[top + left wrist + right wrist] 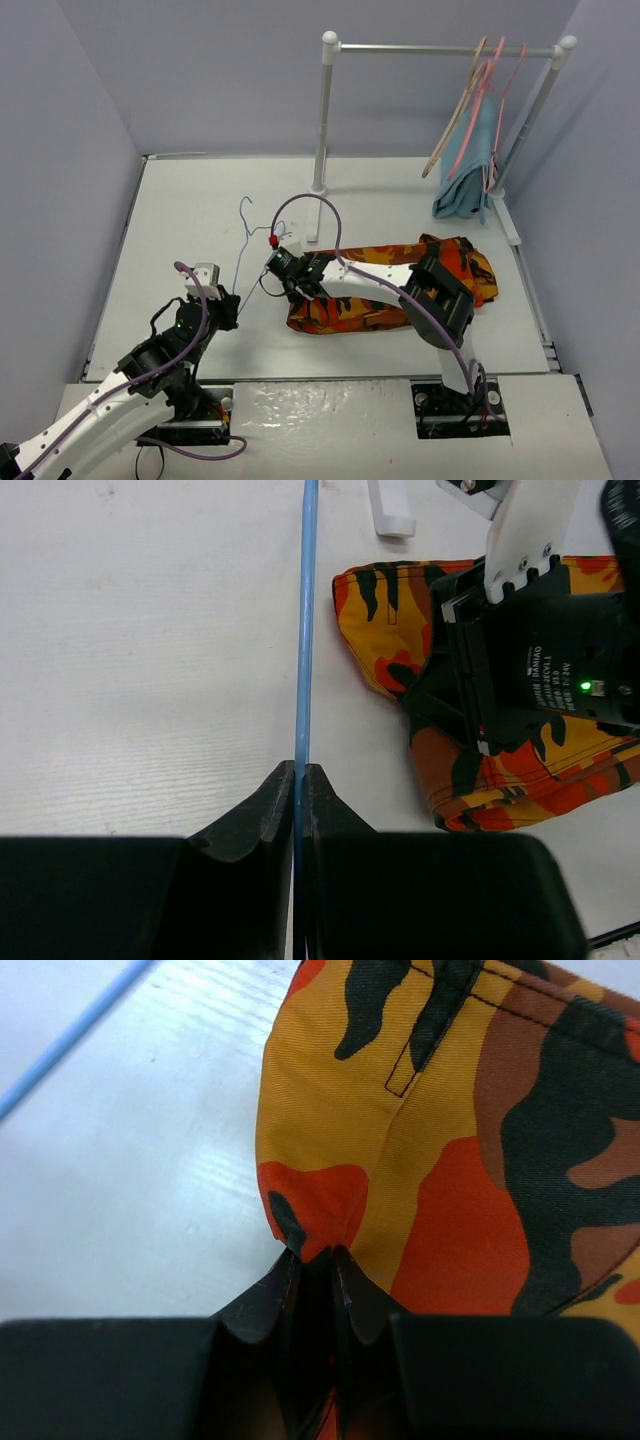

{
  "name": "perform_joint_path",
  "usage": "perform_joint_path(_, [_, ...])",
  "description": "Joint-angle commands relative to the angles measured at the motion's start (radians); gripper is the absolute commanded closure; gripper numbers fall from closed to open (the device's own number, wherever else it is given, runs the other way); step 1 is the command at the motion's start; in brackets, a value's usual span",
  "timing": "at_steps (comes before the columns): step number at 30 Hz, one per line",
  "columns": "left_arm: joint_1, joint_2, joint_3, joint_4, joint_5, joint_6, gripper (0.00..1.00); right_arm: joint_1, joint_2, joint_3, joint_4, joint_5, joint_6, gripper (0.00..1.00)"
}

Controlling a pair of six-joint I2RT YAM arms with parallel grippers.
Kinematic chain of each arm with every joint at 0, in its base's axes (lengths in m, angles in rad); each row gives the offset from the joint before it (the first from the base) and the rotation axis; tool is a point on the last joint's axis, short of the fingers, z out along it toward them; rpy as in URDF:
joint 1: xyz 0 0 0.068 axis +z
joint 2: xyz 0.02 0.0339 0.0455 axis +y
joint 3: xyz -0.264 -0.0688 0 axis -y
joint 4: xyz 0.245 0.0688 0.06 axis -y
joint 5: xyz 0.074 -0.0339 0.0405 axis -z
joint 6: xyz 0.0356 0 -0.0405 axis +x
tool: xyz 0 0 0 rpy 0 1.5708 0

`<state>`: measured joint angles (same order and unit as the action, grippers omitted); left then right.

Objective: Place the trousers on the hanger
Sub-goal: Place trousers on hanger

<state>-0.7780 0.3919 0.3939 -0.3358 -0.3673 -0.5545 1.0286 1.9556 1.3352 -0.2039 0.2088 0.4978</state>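
Left end effector (298, 780) is clamped on the hanger (307, 630); right end effector (315, 1260) is closed on the edge of the trousers (450, 1160).
The trousers lie on the worktop (200, 200) toward 4 o'clock, with the blue wire hanger just beside them at their 9 o'clock, not touching the fabric. At 1 o'clock a rail (440, 48) carries a pink hanger (468, 130), a tan hanger (447, 125) and a teal cloth (468, 190). The right arm crosses over the trousers.

walls (200, 70): pale lavender | table (190, 200): white | rack (440, 47): white, far right
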Motion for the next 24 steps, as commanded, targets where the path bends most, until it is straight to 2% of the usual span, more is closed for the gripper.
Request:
perform_joint_path(1, [-0.004, 0.028, 0.037, 0.143, 0.032, 0.044, 1.0, -0.004, -0.186, 0.034, -0.017, -0.063, -0.084, 1.0])
perform_joint_path(14, [-0.004, 0.082, 0.062, 0.21, 0.086, 0.08, 1.0, -0.004, -0.251, 0.077, -0.012, -0.091, -0.085, 1.0])
perform_joint_path(24, [-0.004, 0.09, 0.034, 0.258, 0.149, 0.033, 1.0, -0.054, -0.228, 0.07, 0.098, -0.067, -0.017, 1.0])
